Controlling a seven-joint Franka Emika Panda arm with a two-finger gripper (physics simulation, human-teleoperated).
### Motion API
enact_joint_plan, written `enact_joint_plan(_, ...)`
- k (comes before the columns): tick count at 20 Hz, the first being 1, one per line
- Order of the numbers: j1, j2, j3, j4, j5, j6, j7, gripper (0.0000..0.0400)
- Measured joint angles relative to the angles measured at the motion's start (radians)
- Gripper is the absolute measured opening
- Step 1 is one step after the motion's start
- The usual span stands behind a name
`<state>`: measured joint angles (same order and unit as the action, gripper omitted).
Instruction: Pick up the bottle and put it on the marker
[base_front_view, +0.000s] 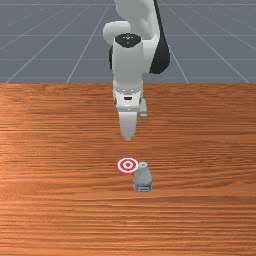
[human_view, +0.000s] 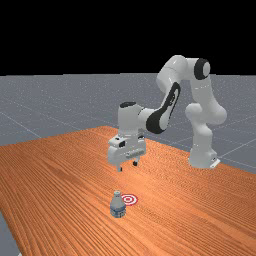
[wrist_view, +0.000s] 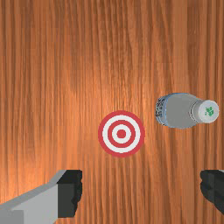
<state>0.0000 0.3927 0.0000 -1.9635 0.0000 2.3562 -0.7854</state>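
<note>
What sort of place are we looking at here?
Likely a simulated robot workspace: a white arm over a wood table, with a red-and-white target marker on it.

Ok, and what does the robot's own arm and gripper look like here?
The arm is white, with rounded, tube-like links and black bands and caps at some joints. The gripper has a white body with small dark patches and two fingers, grey with dark, blocky tips. I make out no cables.
</note>
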Motion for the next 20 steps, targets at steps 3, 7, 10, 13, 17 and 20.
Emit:
enact_joint_plan(3, 0.029, 0.002, 0.009, 0.004, -0.006, -0.001, 0.046, 0.0090)
enact_joint_plan(7, 0.043, 0.011, 0.015, 0.019, -0.007, -0.023, 0.060, 0.0265)
enact_joint_plan(10, 0.043, 0.005, 0.015, 0.006, -0.008, -0.003, 0.059, 0.0370)
enact_joint_plan(13, 0.043, 0.003, 0.014, 0.002, -0.008, 0.003, 0.061, 0.0393)
enact_joint_plan(17, 0.042, 0.004, 0.016, 0.006, -0.009, -0.003, 0.053, 0.0399)
enact_joint_plan(20, 0.042, 0.003, 0.016, 0.005, -0.005, -0.004, 0.057, 0.0400)
